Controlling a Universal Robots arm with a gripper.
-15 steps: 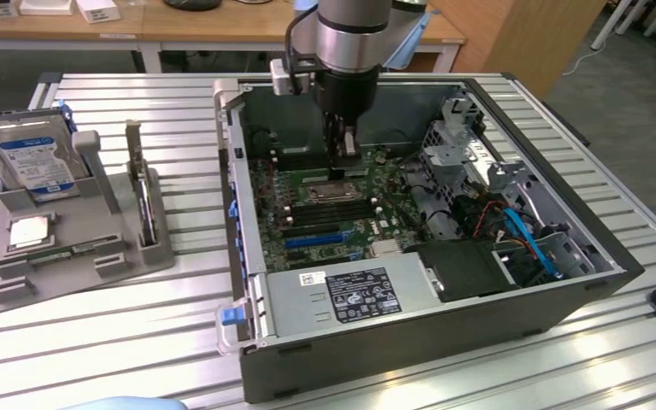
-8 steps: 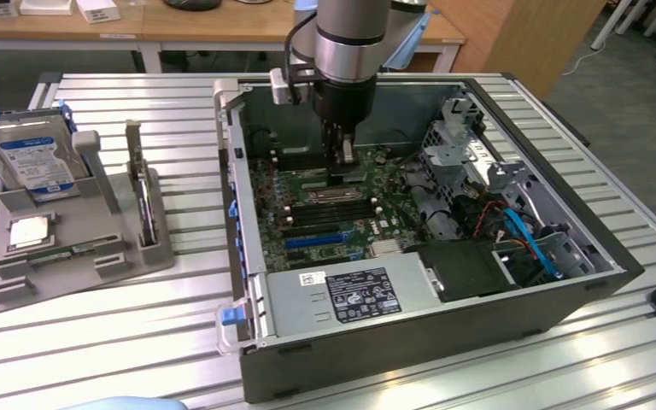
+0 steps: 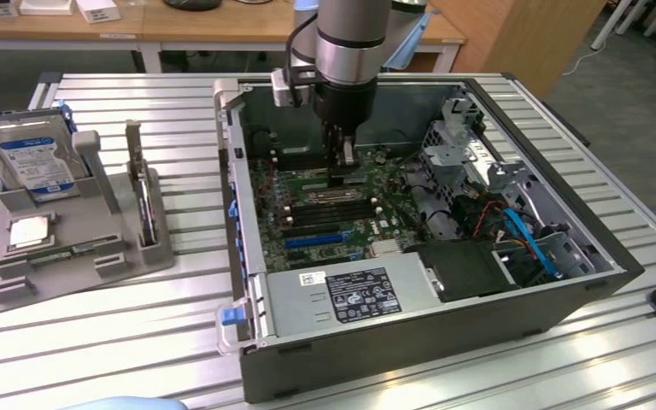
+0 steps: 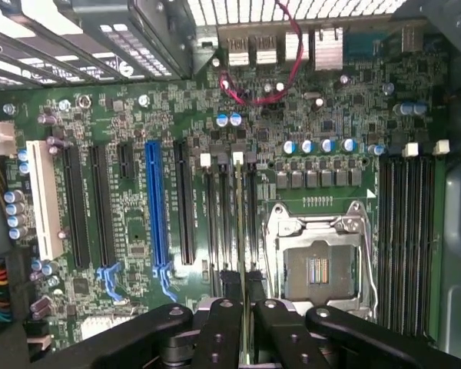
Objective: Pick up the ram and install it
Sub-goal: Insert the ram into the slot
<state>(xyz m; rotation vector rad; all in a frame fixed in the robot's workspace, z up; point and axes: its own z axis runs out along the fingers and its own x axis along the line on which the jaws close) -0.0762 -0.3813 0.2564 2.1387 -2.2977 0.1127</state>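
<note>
Tool state: clenched on the ram. Both fingers press against the flat faces of the thin green stick, which stands on edge between them.

Tool location: the arm reaches down into the open computer case, which lies on its side on the table. The tool hangs low over the motherboard.

Ram location: held directly below the tool and lined up lengthwise with the row of black memory slots. Whether its lower edge already touches a slot cannot be told.

Surroundings relative to the tool:
- Processor socket, with its metal frame, lies just beside the tool, on one side of the memory slots.
- Blue slot lies near the tool, on the opposite side of the memory slots from the socket.
- Red cable loops over the board beyond the far end of the ram.
- Power supply, with its label facing up, sits in the case well apart from the tool.
- Grey holder stands on the table outside the case, far from the tool, toward the exterior view's left. A hard drive stands upright in it.
</note>
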